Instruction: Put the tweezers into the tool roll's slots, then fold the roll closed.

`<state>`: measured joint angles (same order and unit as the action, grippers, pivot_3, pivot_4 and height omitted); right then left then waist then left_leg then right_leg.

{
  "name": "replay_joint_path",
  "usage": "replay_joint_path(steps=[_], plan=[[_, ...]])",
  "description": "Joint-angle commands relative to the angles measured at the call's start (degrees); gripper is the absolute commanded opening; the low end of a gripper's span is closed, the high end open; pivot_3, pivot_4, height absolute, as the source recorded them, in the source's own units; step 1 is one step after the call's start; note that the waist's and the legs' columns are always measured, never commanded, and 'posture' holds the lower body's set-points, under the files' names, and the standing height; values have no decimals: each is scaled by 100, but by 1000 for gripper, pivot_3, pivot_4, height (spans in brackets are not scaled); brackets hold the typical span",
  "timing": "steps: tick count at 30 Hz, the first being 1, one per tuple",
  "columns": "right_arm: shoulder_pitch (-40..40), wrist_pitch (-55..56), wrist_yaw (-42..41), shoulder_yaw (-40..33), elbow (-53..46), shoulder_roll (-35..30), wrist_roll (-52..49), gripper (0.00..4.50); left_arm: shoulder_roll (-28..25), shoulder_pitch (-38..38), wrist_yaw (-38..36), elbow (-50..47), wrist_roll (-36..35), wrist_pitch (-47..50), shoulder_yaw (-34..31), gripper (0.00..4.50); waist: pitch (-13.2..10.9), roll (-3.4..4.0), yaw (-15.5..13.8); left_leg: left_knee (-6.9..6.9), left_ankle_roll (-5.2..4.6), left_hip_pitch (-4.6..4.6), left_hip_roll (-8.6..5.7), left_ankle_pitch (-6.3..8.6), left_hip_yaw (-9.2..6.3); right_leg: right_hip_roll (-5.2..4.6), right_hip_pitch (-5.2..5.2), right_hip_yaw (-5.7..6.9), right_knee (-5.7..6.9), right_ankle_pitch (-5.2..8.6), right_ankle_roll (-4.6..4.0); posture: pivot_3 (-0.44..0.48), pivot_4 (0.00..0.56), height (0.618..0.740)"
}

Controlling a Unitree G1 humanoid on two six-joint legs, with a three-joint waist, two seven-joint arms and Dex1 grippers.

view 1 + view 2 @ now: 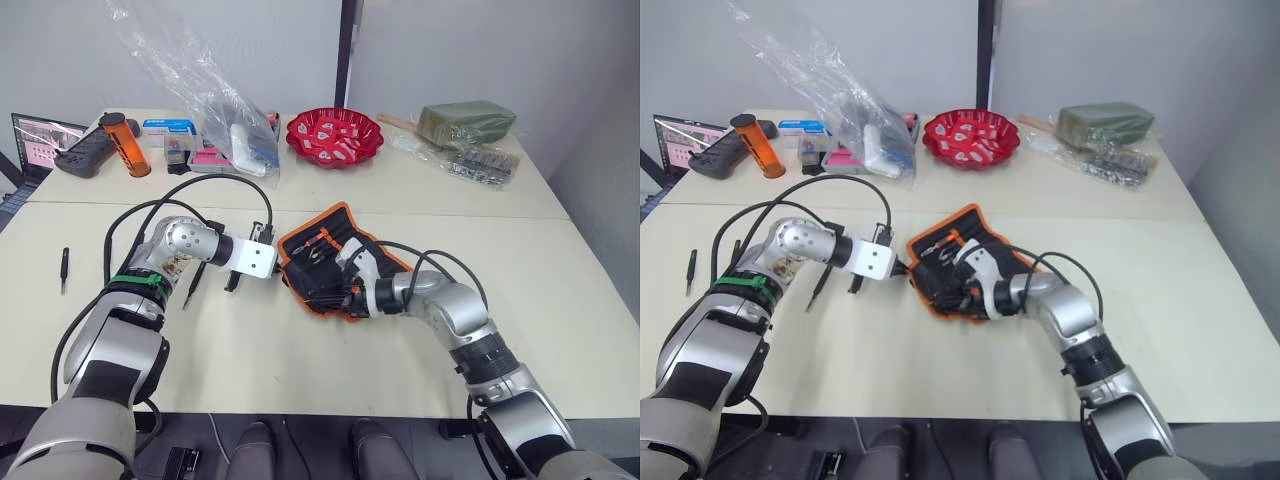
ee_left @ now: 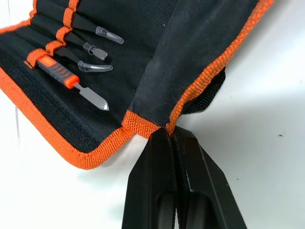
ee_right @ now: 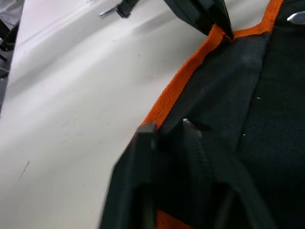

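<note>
The table [image 1: 560,290] spans the frame, and the roll [image 1: 325,262] is laid near its centre, partly folded. The left gripper [image 2: 172,136] is clamped shut on the roll's orange trim at a corner. The right gripper [image 3: 167,129] is closing on the roll's folded edge at centre. Three tweezers [image 2: 93,50] and an orange-handled tool [image 2: 71,82] are seated in the slots [image 2: 56,37].

You're looking at two cream tables [image 1: 300,350] pushed together, their seam running crosswise just beyond both grippers. Further past them stands a pale grey wall [image 1: 200,50] with a dark vertical strip [image 1: 347,50].
</note>
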<state>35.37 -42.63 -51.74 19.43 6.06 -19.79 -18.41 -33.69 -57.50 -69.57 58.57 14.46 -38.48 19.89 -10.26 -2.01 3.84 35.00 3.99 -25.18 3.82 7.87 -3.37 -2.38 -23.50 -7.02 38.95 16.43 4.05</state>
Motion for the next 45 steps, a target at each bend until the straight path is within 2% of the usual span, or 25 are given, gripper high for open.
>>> replay_joint_path(steps=[1,6,7,12,17,18,23,30,40,45], plan=[[-144,60,32,129,65,-5,179,0,-194,150,-849,-341,-636,698,-327,829,0,0,32,-1,0,0,0,0,0,0,-1,0,0,0,-1,0,150,729],[-178,156,18,234,225,21,353,0,-531,200,-1724,-934,-1729,2165,-1077,2647,0,0,32,-3,0,2,3,0,-1,3,-1,1,1,2,-1,0,150,729],[-179,157,6,235,227,24,357,0,-557,222,-1801,-1056,-1872,2425,-1175,2843,0,0,30,-2,0,2,3,0,-1,4,0,1,0,2,0,0,150,729],[-190,161,-32,285,223,33,422,0,-181,407,-1193,-1972,-2581,3805,-1758,4458,2,-1,-4,2,0,21,3,0,-7,3,29,6,-5,5,5,0,150,729],[-184,29,32,260,228,75,485,0,257,991,-434,-2814,-2513,4436,-1688,4458,3,1,27,-4,0,36,4,0,-6,3,35,3,-4,6,4,0,150,729],[-193,26,42,251,223,72,494,0,424,1141,-233,-3023,-2547,4611,-1665,3896,4,1,23,-6,0,37,3,0,-6,4,35,3,-3,5,4,0,150,729],[-234,-2,37,224,172,35,515,0,770,1758,282,-3658,-2279,4883,-1299,2298,4,0,11,-3,0,39,3,0,-6,3,39,2,-4,5,3,0,150,729],[-276,-99,57,205,46,8,483,0,1045,2031,1479,-3193,-1700,4859,-1099,18,5,0,-1,-3,0,43,1,0,-5,3,44,1,-7,6,4,0,150,729],[-305,-142,57,284,125,-86,547,0,748,2313,1840,-2817,-1902,4492,-1563,18,19,0,18,-19,1,96,2,1,-4,3,95,1,-26,9,1,0,150,729],[-318,-174,30,295,86,-130,513,0,742,2364,1705,-2992,-2391,4484,-1978,18,20,1,3,-23,1,101,3,2,-4,3,108,3,-42,11,-1,0,150,729]])
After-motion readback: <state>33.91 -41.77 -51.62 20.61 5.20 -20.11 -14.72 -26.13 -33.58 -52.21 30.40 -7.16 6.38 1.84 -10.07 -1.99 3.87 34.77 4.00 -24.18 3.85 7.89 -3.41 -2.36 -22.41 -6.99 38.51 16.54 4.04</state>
